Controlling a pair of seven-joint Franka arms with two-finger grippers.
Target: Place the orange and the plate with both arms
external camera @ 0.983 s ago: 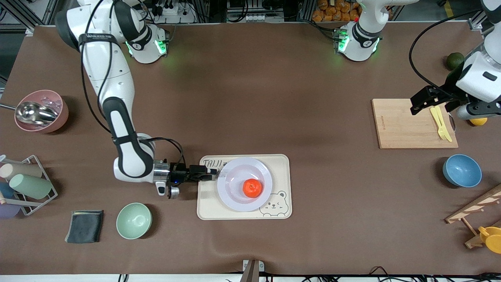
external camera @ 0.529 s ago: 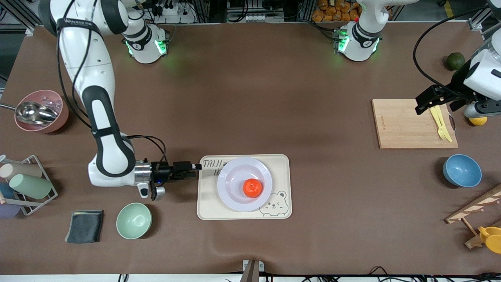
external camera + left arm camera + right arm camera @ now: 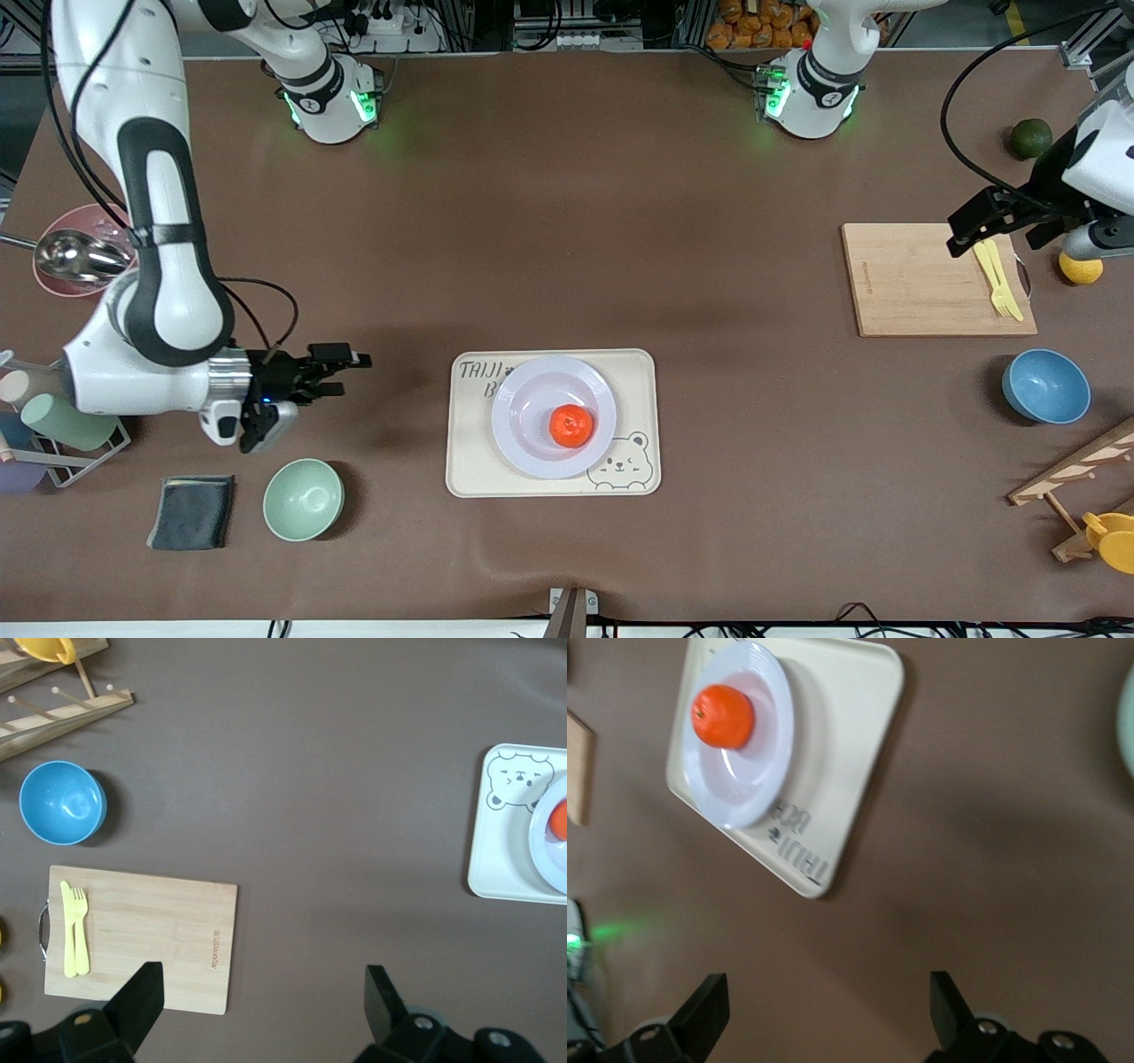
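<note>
The orange (image 3: pixel 571 425) lies in the pale lavender plate (image 3: pixel 523 434), and the plate rests on the cream bear-printed tray (image 3: pixel 469 461) at mid-table. My right gripper (image 3: pixel 345 372) hovers open and empty over bare table between the tray and the cup rack, well clear of the plate. Its wrist view shows the orange (image 3: pixel 723 716) on the plate (image 3: pixel 749 771) far ahead of the right gripper (image 3: pixel 828 983). My left gripper (image 3: pixel 966 232) is open and empty above the cutting board's edge; in its wrist view the left gripper (image 3: pixel 263 979) sits over board and table.
A mint green bowl (image 3: pixel 303 499) and dark cloth (image 3: pixel 191 511) lie near the right gripper. Pink bowl with scoop (image 3: pixel 89 252) and cup rack (image 3: pixel 53 416) stand at that end. Cutting board (image 3: pixel 921 279) with yellow cutlery (image 3: pixel 997 276), blue bowl (image 3: pixel 1045 385), lemon (image 3: pixel 1081 268) and green fruit (image 3: pixel 1030 137) occupy the left arm's end.
My right gripper has drawn back from the plate's rim toward the right arm's end of the table, still open. The left gripper has shifted slightly. Plate and orange stay put.
</note>
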